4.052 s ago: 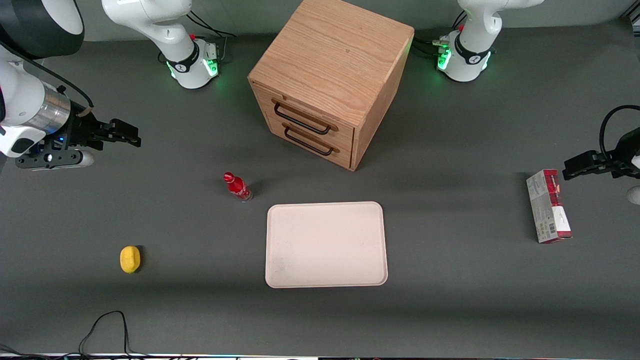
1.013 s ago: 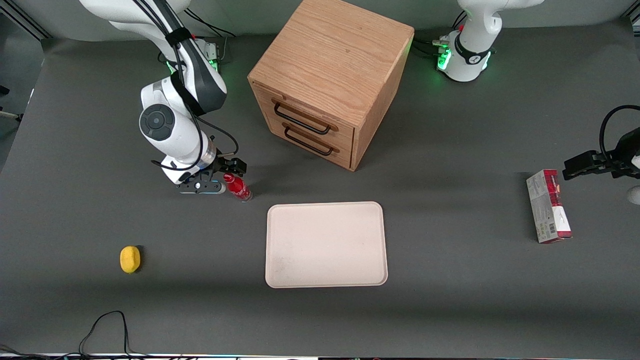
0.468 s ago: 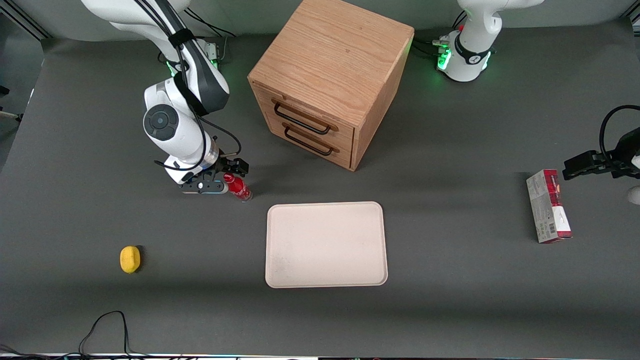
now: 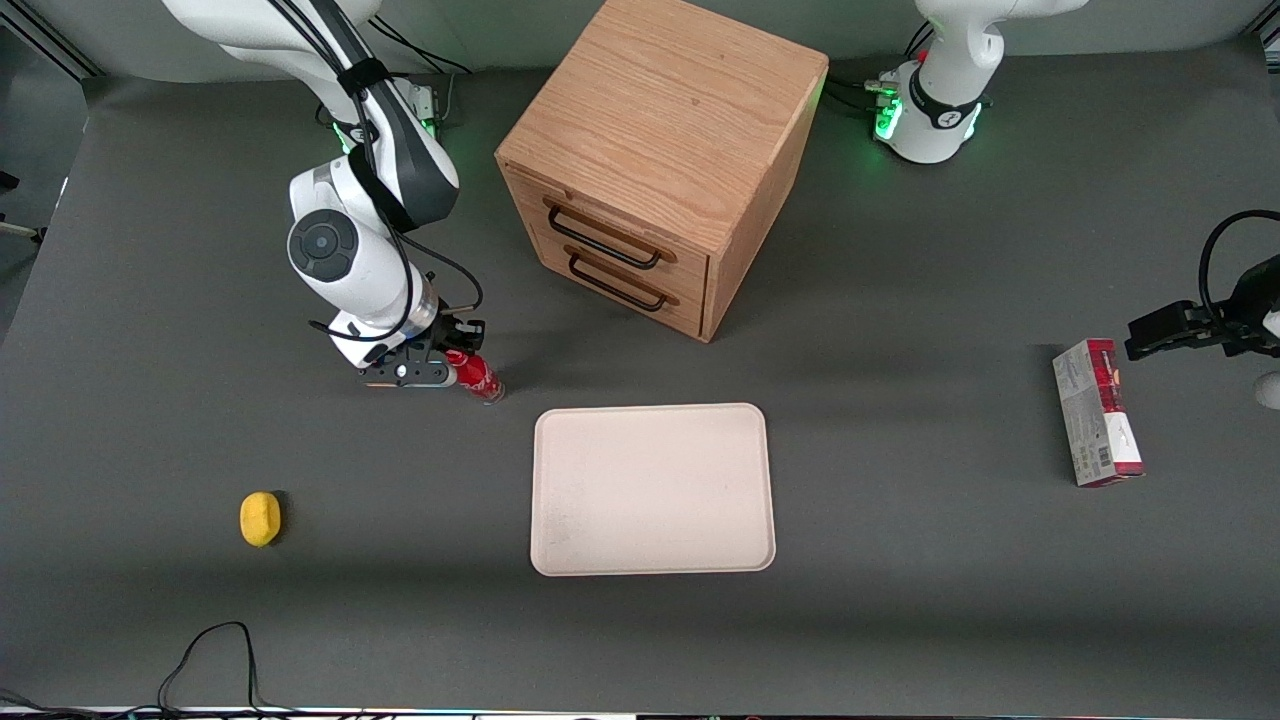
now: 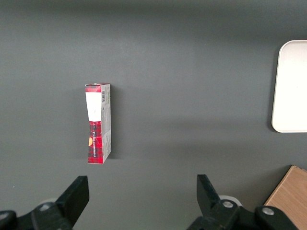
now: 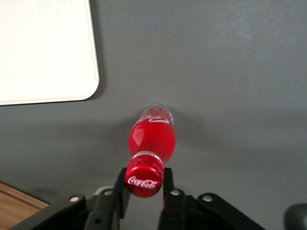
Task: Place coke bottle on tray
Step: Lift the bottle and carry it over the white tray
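Observation:
The coke bottle (image 4: 481,378), small and red with a red cap, stands on the grey table, a little farther from the front camera than the tray's corner and toward the working arm's end. In the right wrist view the coke bottle (image 6: 151,138) shows its lettered cap between my fingers. My gripper (image 4: 463,353) (image 6: 144,183) is shut on the bottle's cap and neck, one finger against each side. The cream tray (image 4: 652,488) (image 6: 43,48) lies flat with nothing on it.
A wooden drawer cabinet (image 4: 655,150) stands farther from the front camera than the tray. A yellow lemon-like object (image 4: 260,519) lies toward the working arm's end. A red-and-grey carton (image 4: 1096,412) (image 5: 98,122) lies toward the parked arm's end. A black cable (image 4: 205,655) loops at the near edge.
My arm came in from the working end to the bottle. In the last half second the fingers closed in on the cap. The bottle has not moved.

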`<action>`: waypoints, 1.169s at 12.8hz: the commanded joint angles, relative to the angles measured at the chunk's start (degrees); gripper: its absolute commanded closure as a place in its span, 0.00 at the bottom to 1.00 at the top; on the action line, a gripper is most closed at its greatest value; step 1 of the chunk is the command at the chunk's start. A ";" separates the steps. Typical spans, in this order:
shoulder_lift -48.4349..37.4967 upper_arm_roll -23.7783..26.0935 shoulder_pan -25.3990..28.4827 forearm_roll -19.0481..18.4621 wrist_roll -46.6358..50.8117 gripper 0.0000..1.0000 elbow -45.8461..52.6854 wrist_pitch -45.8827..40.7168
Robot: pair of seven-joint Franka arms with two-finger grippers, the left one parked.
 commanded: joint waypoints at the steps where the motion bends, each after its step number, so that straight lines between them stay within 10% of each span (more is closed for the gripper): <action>1: -0.27 -0.31 0.69 1.22 0.83 1.00 -0.45 0.68; 6: 0.07 -1.28 -0.19 1.22 0.66 1.00 9.88 -7.27; 15: 21.78 -2.16 -5.38 3.50 1.01 1.00 64.76 -49.94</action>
